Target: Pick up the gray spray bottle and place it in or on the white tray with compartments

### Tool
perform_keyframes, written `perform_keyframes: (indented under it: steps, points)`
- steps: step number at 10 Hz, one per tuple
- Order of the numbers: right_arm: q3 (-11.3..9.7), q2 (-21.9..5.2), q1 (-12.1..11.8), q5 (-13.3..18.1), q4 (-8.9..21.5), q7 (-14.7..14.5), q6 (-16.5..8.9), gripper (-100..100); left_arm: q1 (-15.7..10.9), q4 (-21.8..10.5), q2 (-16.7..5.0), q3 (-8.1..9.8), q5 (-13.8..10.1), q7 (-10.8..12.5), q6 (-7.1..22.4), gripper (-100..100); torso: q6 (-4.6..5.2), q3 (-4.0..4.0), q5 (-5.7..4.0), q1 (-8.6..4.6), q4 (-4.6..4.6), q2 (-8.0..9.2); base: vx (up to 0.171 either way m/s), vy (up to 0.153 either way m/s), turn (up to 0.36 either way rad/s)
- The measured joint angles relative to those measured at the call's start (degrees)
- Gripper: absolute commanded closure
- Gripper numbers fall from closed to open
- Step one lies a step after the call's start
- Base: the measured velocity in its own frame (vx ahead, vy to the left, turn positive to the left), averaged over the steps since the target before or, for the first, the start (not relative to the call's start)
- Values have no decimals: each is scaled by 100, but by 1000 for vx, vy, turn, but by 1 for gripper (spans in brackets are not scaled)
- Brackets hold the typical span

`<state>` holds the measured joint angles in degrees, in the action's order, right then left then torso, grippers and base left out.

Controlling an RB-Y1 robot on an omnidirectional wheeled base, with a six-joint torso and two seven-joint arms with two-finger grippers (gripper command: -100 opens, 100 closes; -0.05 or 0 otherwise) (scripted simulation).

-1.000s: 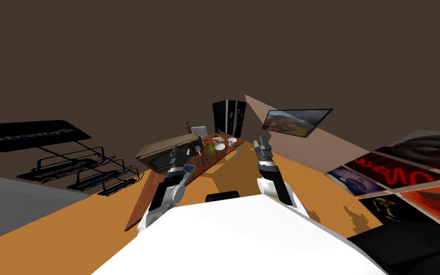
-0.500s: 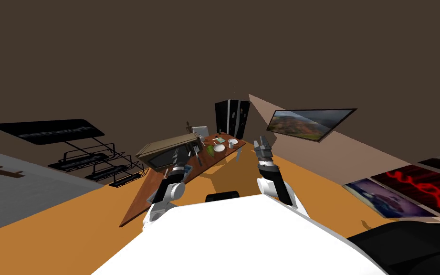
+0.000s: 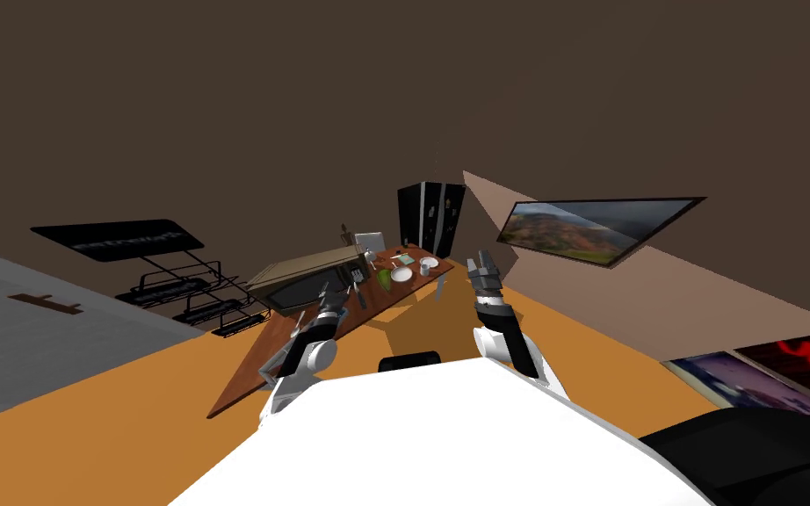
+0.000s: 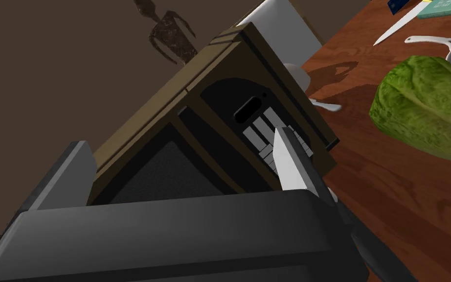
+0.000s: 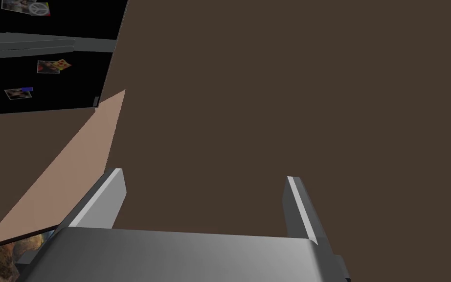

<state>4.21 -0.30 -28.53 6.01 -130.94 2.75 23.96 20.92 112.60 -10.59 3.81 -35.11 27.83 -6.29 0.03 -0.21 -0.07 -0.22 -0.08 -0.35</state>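
A small grey upright thing, possibly the spray bottle, stands by the right end of the olive microwave on the wooden table. In the left wrist view a pale rounded piece pokes out behind the microwave, mostly hidden. A white flat box, perhaps the tray, stands at the table's far side; I cannot make out compartments. My left gripper is open just before the microwave's door, holding nothing. My right gripper hovers open beyond the table's right edge.
A green lettuce, a white pan, a mug and a knife lie on the table. A black fridge stands behind it. A black wire rack is at the left, on the orange floor.
My view has turned: the wire rack and the wall pictures have slid rightward. My left hand has edged closer to the microwave. The right arm has kept its pose.
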Motion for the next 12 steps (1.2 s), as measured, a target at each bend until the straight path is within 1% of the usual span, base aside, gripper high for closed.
perform_keyframes:
  steps: [1,2,3,4,5,6,7,8,9,10,11,12]
  points:
    - [0,0,0,0,0,0,0,0,-80,-170,1,67,-125,91,70,-100,-1,-2,1,2,-1,-4,95,-125,127]
    - [0,0,-1,0,0,0,0,0,-103,-340,11,141,-283,220,176,-100,-2,-8,-1,-12,-3,-15,131,-176,117]
    - [0,1,-1,0,0,0,0,0,-47,-473,-28,219,-459,384,272,-100,-1,-15,-5,-30,-6,-26,136,-177,75]
    - [-1,1,-1,0,0,0,0,0,8,-547,83,292,-577,494,416,-100,0,-18,-7,-35,-7,-32,87,-120,29]
    - [0,0,0,0,0,0,0,0,-39,-701,4,342,-715,601,467,-100,1,-13,-4,-15,-5,-21,73,-105,42]
    - [0,0,-1,0,0,0,0,0,-14,-832,-77,407,-888,744,505,-100,-1,-9,-2,-7,-4,-14,73,-130,84]
    - [0,0,0,0,0,0,0,0,-43,-1030,-114,501,-1062,895,586,-100,0,-7,-2,-13,-3,-12,127,-123,67]
    - [0,0,-1,0,0,0,0,0,-30,-1165,-122,625,-1231,1040,725,-100,0,-15,-3,-11,-5,-27,161,-129,55]
    - [0,0,-1,0,0,0,0,0,70,-1280,-177,690,-1415,1196,810,-100,-1,-22,-3,-13,-8,-38,126,-145,50]
    - [0,0,-1,0,0,0,0,0,80,-1475,-227,758,-1584,1341,868,-100,0,-20,-4,-18,-8,-33,74,-120,13]
    - [0,0,0,0,0,0,0,0,65,-1535,-208,836,-1641,1407,956,-100,2,-12,-4,-12,-5,-19,66,-94,12]
    - [0,0,0,0,0,0,0,0,89,-1550,-140,957,-1691,1458,1103,-100,0,-7,-2,-3,-3,-12,91,-88,38]
